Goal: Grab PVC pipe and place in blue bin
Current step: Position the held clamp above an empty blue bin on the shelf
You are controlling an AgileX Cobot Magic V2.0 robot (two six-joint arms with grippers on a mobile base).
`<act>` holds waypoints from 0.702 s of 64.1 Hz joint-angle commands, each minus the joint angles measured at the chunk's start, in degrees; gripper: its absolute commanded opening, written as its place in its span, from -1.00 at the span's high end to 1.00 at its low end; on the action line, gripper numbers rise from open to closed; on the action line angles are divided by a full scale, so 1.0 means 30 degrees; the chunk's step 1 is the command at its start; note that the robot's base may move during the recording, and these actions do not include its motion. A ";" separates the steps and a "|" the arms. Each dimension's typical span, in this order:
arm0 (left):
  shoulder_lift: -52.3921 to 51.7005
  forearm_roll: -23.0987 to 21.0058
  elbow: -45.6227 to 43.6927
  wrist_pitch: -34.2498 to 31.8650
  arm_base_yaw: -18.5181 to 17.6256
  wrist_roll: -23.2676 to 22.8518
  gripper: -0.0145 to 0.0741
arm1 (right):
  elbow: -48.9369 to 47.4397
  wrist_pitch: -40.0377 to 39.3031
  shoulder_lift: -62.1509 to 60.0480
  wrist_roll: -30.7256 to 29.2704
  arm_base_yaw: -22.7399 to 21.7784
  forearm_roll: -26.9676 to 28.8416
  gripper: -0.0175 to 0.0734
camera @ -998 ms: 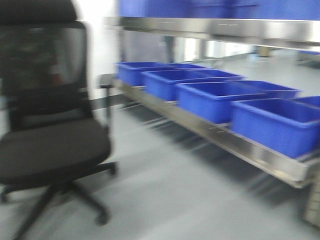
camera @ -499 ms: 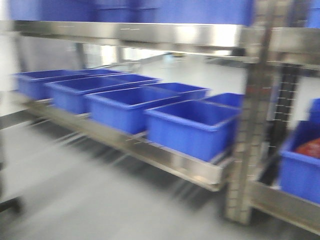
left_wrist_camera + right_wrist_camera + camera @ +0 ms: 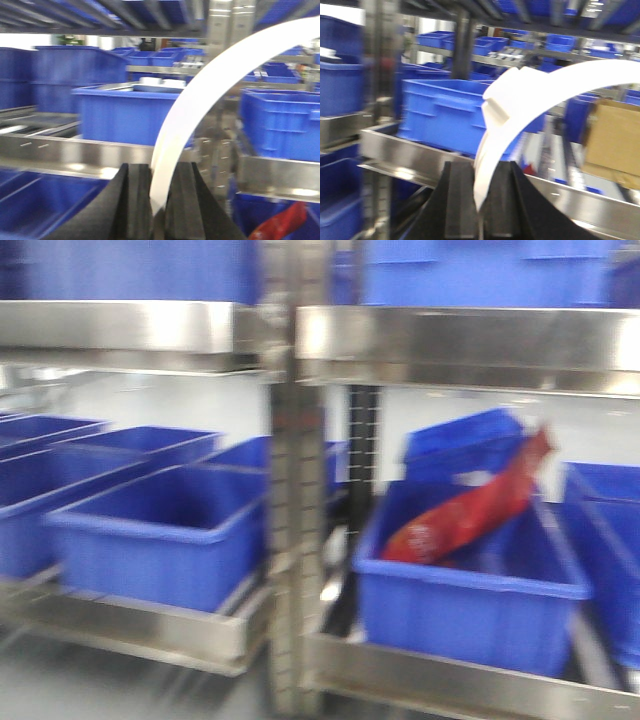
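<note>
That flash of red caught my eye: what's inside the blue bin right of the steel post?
A red bag leans diagonally in the blue bin, its top end above the rim. The front wall hides the bin's floor and anything lying lower.

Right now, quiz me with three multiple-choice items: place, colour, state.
1. Where is the red packet in the front view?
A. On the floor
B. In the blue bin right of the upright post
C. On the top shelf
2. What colour is the PVC pipe in the left gripper?
A. Grey
B. White
C. Orange
3. How is the right gripper?
A. Open, empty
B. Out of view
C. Shut on a curved pipe

1 B: it leans inside that bin. 2 B: the left wrist view shows it white. 3 C: its jaws clamp the pipe's end.
</note>
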 commanded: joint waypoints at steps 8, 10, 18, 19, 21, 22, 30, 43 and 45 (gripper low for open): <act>-0.0135 -0.0039 -0.0002 -0.0477 0.0080 0.0009 0.92 | -0.0042 -0.0608 -0.0036 -0.0028 0.0023 -0.0159 0.98; -0.0135 -0.0039 -0.0002 -0.0477 0.0080 0.0009 0.92 | -0.0042 -0.0608 -0.0036 -0.0028 0.0023 -0.0159 0.98; -0.0135 -0.0039 -0.0002 -0.0477 0.0080 0.0009 0.92 | -0.0042 -0.0608 -0.0036 -0.0028 0.0023 -0.0159 0.98; -0.0135 -0.0039 -0.0002 -0.0477 0.0080 0.0009 0.92 | -0.0042 -0.0608 -0.0036 -0.0028 0.0023 -0.0159 0.98; -0.0135 -0.0039 -0.0002 -0.0477 0.0080 0.0009 0.92 | -0.0042 -0.0608 -0.0036 -0.0028 0.0023 -0.0159 0.98; -0.0135 -0.0039 -0.0002 -0.0477 0.0080 0.0009 0.92 | -0.0042 -0.0608 -0.0036 -0.0028 0.0023 -0.0159 0.98; -0.0135 -0.0039 -0.0002 -0.0477 0.0080 0.0009 0.92 | -0.0042 -0.0608 -0.0036 -0.0028 0.0023 -0.0159 0.98; -0.0135 -0.0039 -0.0002 -0.0477 0.0080 0.0009 0.92 | -0.0042 -0.0606 -0.0002 -0.0028 0.0023 -0.0159 0.98; -0.0135 -0.0039 -0.0002 -0.0527 0.0080 0.0009 0.92 | -0.0042 -0.0606 0.0039 -0.0028 0.0023 -0.0159 0.98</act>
